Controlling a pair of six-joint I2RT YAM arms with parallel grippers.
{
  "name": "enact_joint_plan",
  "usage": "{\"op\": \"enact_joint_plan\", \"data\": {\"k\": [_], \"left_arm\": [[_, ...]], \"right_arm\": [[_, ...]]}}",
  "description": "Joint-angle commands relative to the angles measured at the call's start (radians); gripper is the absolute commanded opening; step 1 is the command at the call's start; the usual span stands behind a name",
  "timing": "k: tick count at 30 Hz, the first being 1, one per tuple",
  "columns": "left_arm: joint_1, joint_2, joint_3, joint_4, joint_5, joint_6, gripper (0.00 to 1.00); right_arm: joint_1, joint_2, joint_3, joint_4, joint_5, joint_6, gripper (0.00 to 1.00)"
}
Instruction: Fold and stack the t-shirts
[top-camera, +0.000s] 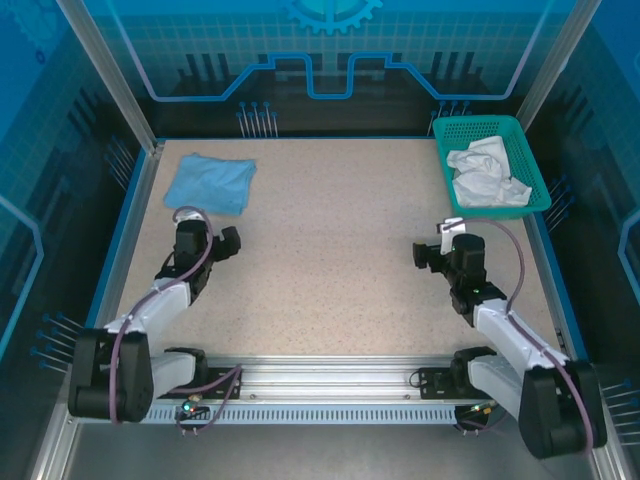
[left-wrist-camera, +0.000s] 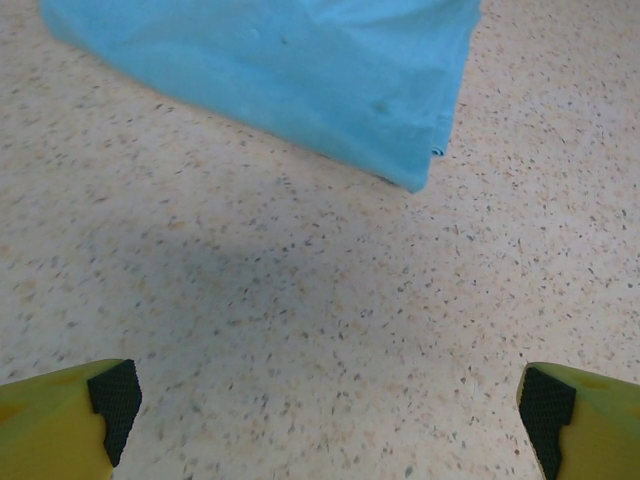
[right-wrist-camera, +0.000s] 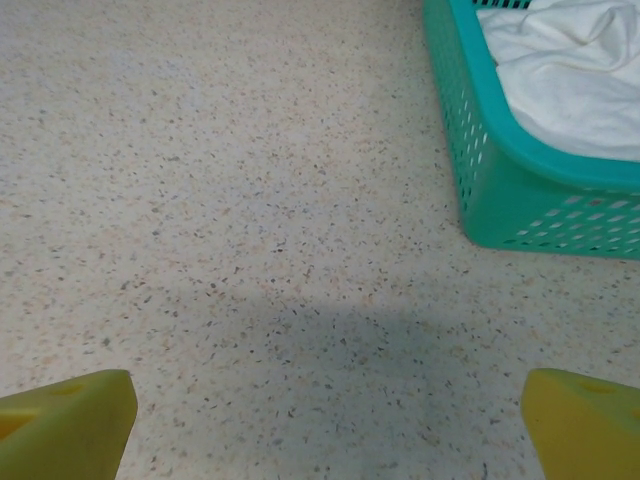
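**Both Tools Spread Wide, One Shirt Folded, One in the Basket**

From above, a folded light blue t-shirt (top-camera: 210, 183) lies flat at the far left of the speckled table (top-camera: 340, 260). A crumpled white t-shirt (top-camera: 485, 175) sits inside the teal basket (top-camera: 480, 128) at the far right corner. The left arm (top-camera: 160, 300) points toward the blue shirt, the right arm (top-camera: 500, 325) toward the basket.

At the left wrist, the left tool (left-wrist-camera: 330, 400) stands spread wide with nothing between its yellow fingers (left-wrist-camera: 50, 420). Bare table lies beneath, and the blue shirt's corner is just ahead, apart from them.

At the right wrist, the right tool (right-wrist-camera: 330, 410) is likewise fully spread and empty. The basket's mesh wall stands ahead on the right, with white fabric heaped inside.
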Motion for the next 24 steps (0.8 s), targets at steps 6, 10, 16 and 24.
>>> {"op": "enact_joint_plan", "data": {"k": [6, 10, 16, 24], "left_arm": [[0.005, 0.186, -0.023, 0.398, 0.137, 0.113, 0.99], [0.005, 0.19, -0.021, 0.396, 0.165, 0.126, 0.99], [-0.022, 0.121, -0.113, 0.51, 0.158, 0.15, 0.99], [-0.051, 0.115, -0.127, 0.524, 0.067, 0.151, 0.99]], "right_arm": [[-0.009, 0.178, -0.014, 0.347, -0.071, -0.04, 1.0], [-0.008, 0.23, -0.071, 0.566, -0.097, -0.069, 1.0], [0.013, 0.354, -0.089, 0.724, -0.122, -0.122, 1.0], [0.018, 0.453, -0.11, 0.852, -0.109, -0.127, 1.0]]}}
